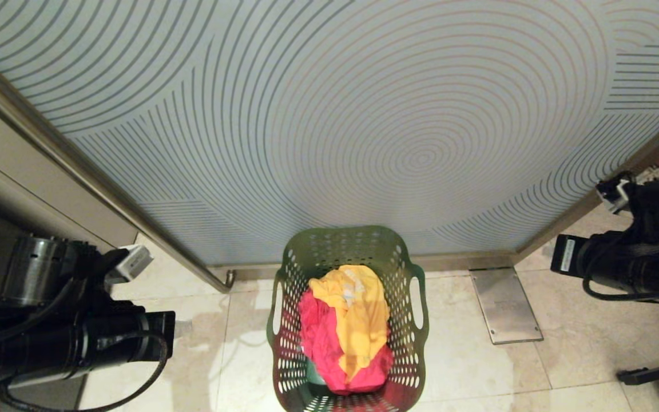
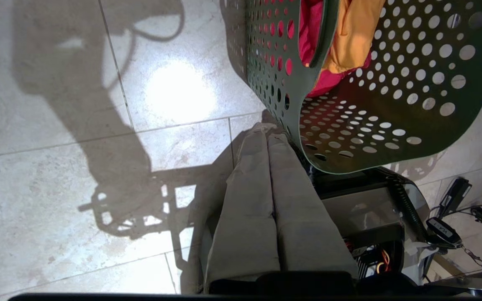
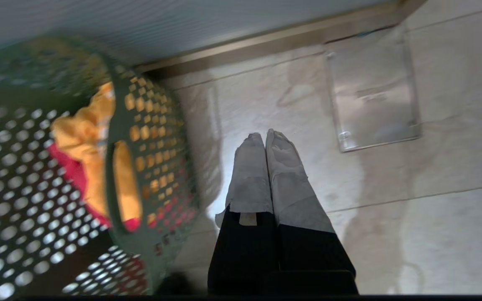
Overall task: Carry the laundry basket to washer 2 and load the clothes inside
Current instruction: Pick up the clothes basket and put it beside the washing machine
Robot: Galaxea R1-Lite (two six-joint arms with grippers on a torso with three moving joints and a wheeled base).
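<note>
The robot has two black arms. The left arm sticks out low on its left side, with black cables looping around it. The right arm sticks out on its right side, a bit higher up. The left gripper points down, and its two grey-wrapped fingers are pressed tight together. The right gripper points down too. Its fingers are also pressed together. Neither one holds anything.
</note>
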